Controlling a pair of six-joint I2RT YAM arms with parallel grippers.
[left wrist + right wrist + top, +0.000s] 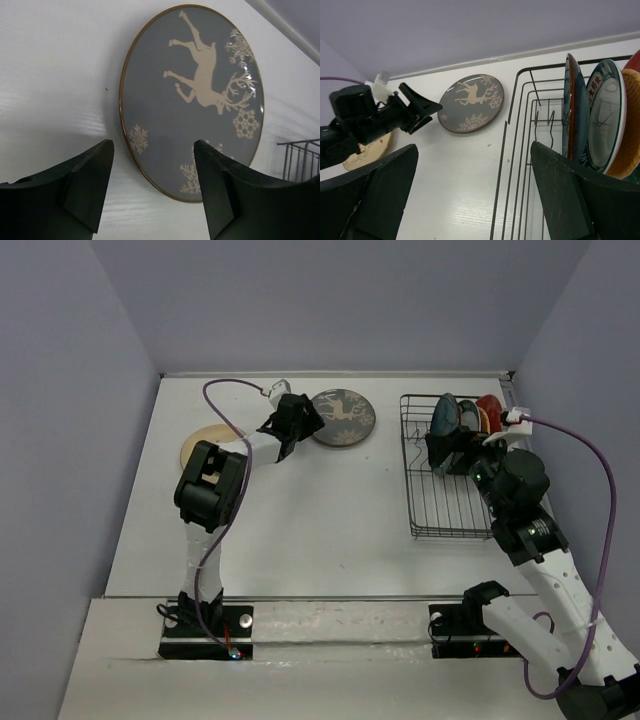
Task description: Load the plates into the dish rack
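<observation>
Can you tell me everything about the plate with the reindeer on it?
The round grey plate with a cream deer looks like shiny glazed ceramic with a thin brownish-gold rim. A leaping, antlered deer fills the middle, with snowflakes around it. It looks whole and clean. It lies flat, face up, on the white table near the back wall, left of the black wire dish rack, not in it. The left gripper is open right at its rim; whether it touches is unclear.

No legible text; only illegible dark green characters on the white teal-rimmed plate (604,117).
</observation>
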